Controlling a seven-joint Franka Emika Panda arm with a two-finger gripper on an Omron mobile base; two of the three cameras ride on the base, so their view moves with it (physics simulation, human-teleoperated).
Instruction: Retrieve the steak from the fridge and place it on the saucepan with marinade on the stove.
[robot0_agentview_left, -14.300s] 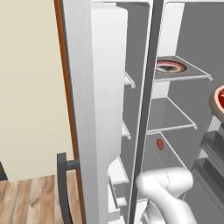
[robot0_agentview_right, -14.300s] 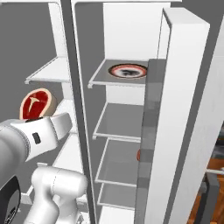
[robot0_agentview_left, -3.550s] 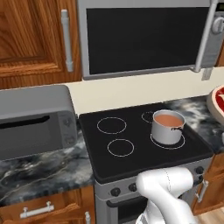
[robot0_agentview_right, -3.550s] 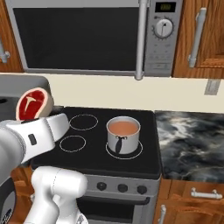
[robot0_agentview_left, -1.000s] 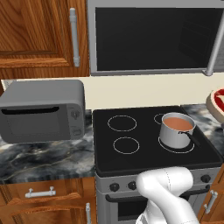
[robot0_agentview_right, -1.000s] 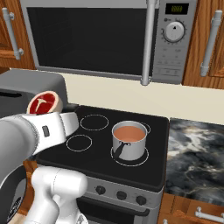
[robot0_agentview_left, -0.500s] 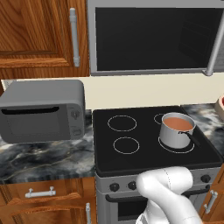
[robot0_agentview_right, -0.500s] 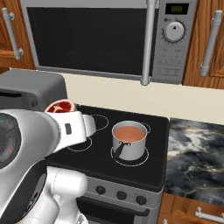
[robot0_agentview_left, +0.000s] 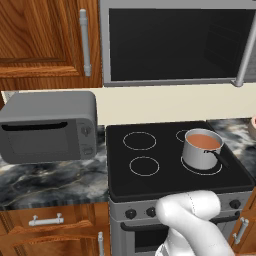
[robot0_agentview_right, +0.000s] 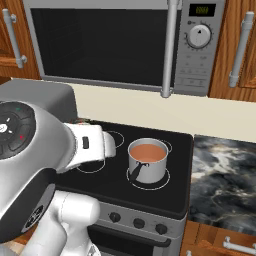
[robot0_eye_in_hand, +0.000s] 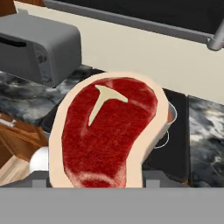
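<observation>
Steak (robot0_eye_in_hand: 105, 133) takes up the centre of the hand view, a flat slab of raw red meat with a pale pinkish rim and a light T-shaped streak near its top. Its lower edge meets the bottom of that frame, where the tool's fingers show on either side of it, so the tool appears to be gripping the steak, though the contact itself is out of sight. To the right of the meat, a sliver of the saucepan (robot0_eye_in_hand: 171, 114) peeks out from behind its rim.

In the left base view the stove (robot0_agentview_left: 165, 175) sits at centre right, its black glass top marked with white ring burners. The saucepan (robot0_agentview_left: 201, 149) stands on the right front ring, its short dark handle pointing toward the lower right of the frame. Marinade (robot0_agentview_left: 203, 141), smooth and orange-red, fills it close to the brim. A grey toaster oven (robot0_agentview_left: 49, 126) rests on the dark marbled bench (robot0_agentview_left: 55, 181) at the left of the frame, just beside the stove. A microwave (robot0_agentview_left: 175, 42) hangs above the range, with wooden cabinet doors (robot0_agentview_left: 42, 40) to its left.

In the right base view the saucepan (robot0_agentview_right: 147, 160) sits at mid-frame on the stove (robot0_agentview_right: 150, 192), and the white arm reaches in from the left toward it.
</observation>
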